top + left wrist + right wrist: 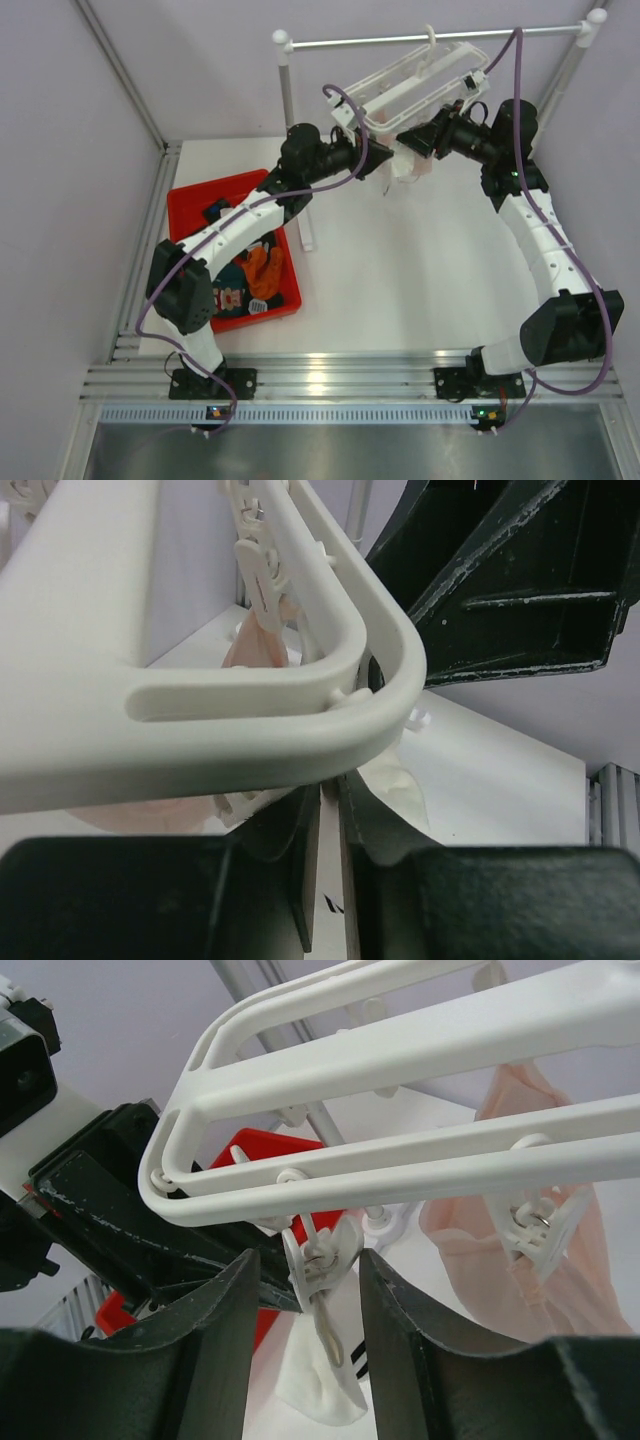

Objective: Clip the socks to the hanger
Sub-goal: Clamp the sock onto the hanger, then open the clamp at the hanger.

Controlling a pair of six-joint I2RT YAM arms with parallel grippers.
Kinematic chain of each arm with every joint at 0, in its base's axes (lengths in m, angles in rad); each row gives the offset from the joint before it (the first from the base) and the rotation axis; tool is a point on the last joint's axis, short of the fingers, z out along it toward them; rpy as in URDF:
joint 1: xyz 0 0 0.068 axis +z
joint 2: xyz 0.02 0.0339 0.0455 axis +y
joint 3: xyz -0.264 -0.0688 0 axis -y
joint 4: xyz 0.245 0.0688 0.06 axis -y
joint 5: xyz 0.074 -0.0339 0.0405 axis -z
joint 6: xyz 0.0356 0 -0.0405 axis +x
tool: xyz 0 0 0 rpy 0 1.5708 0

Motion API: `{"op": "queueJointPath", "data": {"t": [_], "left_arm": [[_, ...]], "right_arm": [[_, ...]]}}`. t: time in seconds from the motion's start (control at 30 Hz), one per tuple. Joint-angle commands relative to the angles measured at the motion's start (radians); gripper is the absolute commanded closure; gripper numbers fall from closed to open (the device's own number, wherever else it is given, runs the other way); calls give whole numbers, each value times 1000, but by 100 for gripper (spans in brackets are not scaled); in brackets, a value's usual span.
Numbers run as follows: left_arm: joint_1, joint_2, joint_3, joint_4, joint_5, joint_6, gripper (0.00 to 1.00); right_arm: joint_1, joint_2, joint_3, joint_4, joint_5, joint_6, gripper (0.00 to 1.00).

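Hanger (420, 1048) tilted, directly above both grippers; far end cut off in wrist views. Red bin (215, 187) well apart, below-left of left gripper (328, 800), partly hidden under left arm. Orange sock (264, 268) and dark socks inside, patterns too small to resolve. Pink sock (520, 1260) clipped to hanger, behind the gripper (308, 1262) tips. White sock (310, 1385) hangs below right fingers, upper edge hidden behind clip (322, 1260). Right jaws moderately apart, straddling clip; contact unclear. Left jaws at thin slit; fabric pinch: cannot tell.
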Motion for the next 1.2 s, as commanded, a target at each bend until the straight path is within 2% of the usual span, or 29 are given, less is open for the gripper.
{"op": "queueJointPath", "data": {"t": [0.0,0.07,0.17,0.47,0.6,0.83,1.17], "left_arm": [[-2,-4,40,78,18,-18,80],[-2,-22,23,78,16,-16,70],[-2,-68,-34,81,18,-2,65],[1,-216,-225,64,-5,79,58],[7,-237,-274,117,-4,137,55],[9,-210,-256,173,4,221,53],[10,-174,-224,216,-50,258,51]], "right_arm": [[-10,-24,27,16,-14,-3,56],[-16,-21,28,22,-12,6,56],[-29,-21,27,32,-17,24,56],[-58,-33,19,38,-24,27,55],[-66,-44,7,39,-33,20,54],[-73,-81,-25,48,-101,-14,54],[-72,-125,-45,53,-181,-28,54]]}}
